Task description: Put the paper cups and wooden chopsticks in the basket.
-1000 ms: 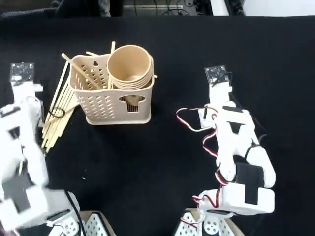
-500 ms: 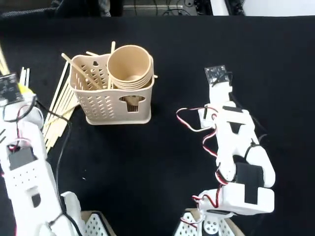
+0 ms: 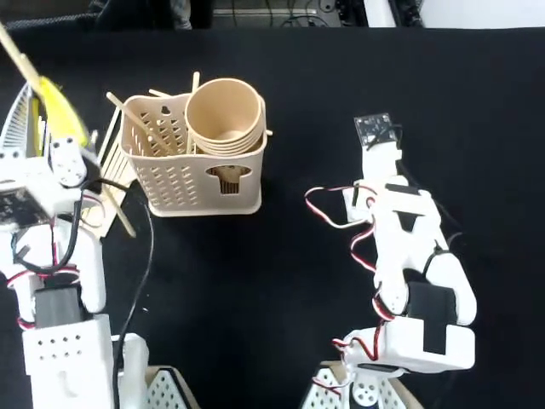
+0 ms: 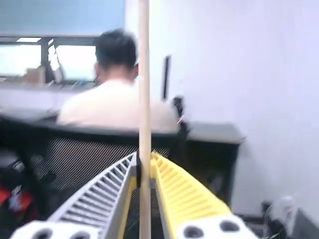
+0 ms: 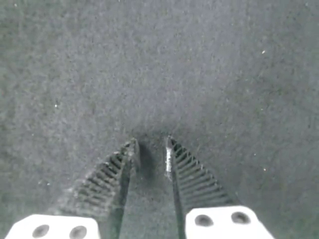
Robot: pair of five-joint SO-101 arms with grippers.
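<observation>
The beige slotted basket (image 3: 194, 175) stands at the table's back left and holds a stack of paper cups (image 3: 225, 115) and a few wooden chopsticks (image 3: 136, 119). More chopsticks (image 3: 109, 166) lie on the cloth just left of it. My left gripper (image 3: 36, 89) is raised left of the basket and tilted up towards the room. It is shut on one chopstick (image 3: 17, 51), which runs between its white and yellow fingers (image 4: 169, 184). That held chopstick (image 4: 144, 99) crosses the left wrist view. My right gripper (image 5: 150, 144) points down at the bare cloth, open a little, holding nothing.
The right arm (image 3: 400, 221) is folded up on the right half of the black cloth (image 3: 298, 85), well away from the basket. Its red and white cables (image 3: 328, 209) loop towards the middle.
The left arm has lifted from the loose chopsticks on the cloth, carrying one chopstick up and tilting its gripper upward. The right arm has kept still.
</observation>
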